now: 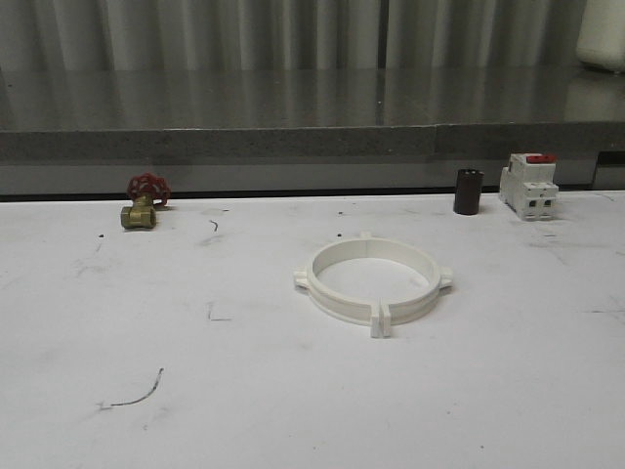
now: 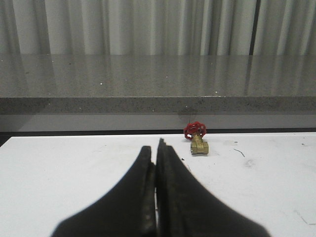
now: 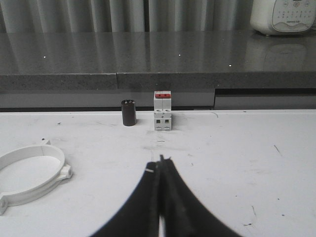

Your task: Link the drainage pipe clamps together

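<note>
The two white drainage pipe clamps (image 1: 374,279) lie flat on the white table as one closed ring, their end tabs meeting at the near side and at the far side. Part of that ring (image 3: 30,173) shows in the right wrist view, well off to one side of my right gripper (image 3: 160,162). The right gripper is shut with nothing between its black fingers. My left gripper (image 2: 155,150) is also shut and empty, hovering over bare table far from the ring.
A brass valve with a red wheel (image 1: 143,203) sits at the back left. At the back right stand a dark cylinder (image 1: 468,191) and a white breaker with a red switch (image 1: 528,184). A grey stone ledge (image 1: 312,137) runs behind the table.
</note>
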